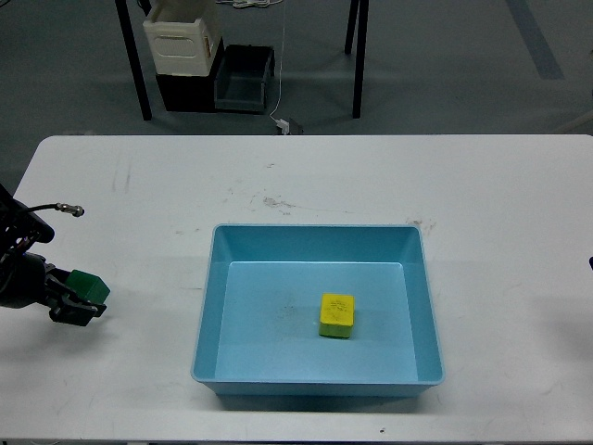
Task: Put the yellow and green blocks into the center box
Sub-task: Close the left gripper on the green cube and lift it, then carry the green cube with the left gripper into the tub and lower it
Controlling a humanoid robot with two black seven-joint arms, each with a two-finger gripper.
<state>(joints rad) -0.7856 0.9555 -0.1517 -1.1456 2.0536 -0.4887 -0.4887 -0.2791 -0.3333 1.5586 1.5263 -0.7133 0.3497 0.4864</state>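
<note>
A yellow block (336, 315) lies on the floor of the light blue box (306, 239) in the middle of the white table. A green block (89, 288) sits at the table's left side, held between the fingers of my left gripper (82, 298), which comes in from the left edge. The gripper looks shut on the block. My right gripper is out of view; only a dark sliver shows at the right edge.
The white table (306, 176) has scuff marks behind the box. Beyond its far edge stand black table legs, a white container (182, 39) and a dark bin (244, 79) on the floor.
</note>
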